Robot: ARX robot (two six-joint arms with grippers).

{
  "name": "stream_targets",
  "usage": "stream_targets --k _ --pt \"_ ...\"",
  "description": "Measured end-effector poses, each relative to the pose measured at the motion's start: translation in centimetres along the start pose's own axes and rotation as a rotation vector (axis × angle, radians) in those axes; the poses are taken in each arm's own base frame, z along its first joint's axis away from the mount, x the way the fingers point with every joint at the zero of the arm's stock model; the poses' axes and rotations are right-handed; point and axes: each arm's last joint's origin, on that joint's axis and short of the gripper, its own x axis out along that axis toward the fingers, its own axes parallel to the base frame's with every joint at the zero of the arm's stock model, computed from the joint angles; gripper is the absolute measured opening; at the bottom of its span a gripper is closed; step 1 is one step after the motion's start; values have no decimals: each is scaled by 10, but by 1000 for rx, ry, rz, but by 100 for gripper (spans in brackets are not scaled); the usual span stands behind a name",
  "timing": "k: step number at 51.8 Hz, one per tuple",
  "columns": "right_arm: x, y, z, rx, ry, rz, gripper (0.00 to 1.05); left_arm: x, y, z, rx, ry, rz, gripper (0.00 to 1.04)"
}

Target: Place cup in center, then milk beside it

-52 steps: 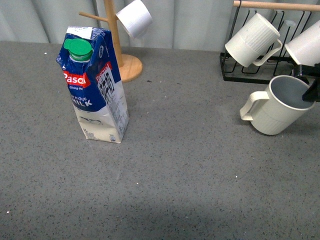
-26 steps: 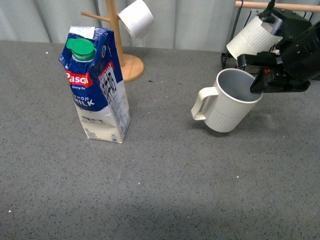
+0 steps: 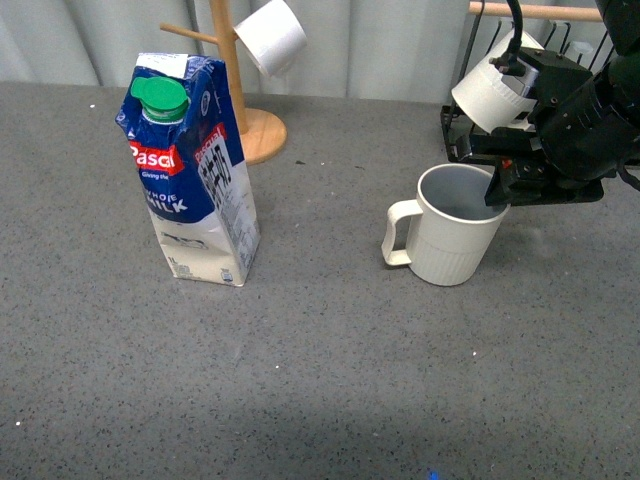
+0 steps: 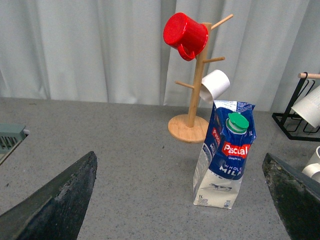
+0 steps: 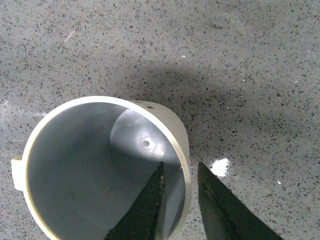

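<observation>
The cream ribbed cup stands upright on the grey tabletop, right of the center, handle pointing left. My right gripper is at its right rim, open. In the right wrist view its two fingers straddle the cup wall, one inside and one outside, right gripper with a small gap to the rim. The milk carton stands upright at the left. In the left wrist view the milk lies ahead of my open left gripper, well apart from it. The cup's edge shows at the far right.
A wooden mug tree behind the milk carries a small white cup and a red mug. A black wire rack at the back right holds a cream mug. Curtains close the back.
The right arm carried the tilted cup leftward from the rack and set it down upright. Its fingers have loosened from the rim. The milk stayed put.
</observation>
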Motion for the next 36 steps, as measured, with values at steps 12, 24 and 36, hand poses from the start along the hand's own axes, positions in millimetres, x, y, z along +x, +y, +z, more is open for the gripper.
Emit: stream_targets --k 12,24,36 --pt "-34 1 6 -3 -216 20 68 0 0 0 0 0 0 98" --pt "-65 -15 -15 -26 -689 -197 82 0 0 0 0 0 0 98" --pt "-101 -23 -80 -58 -1106 -231 40 0 0 0 0 -1 0 98"
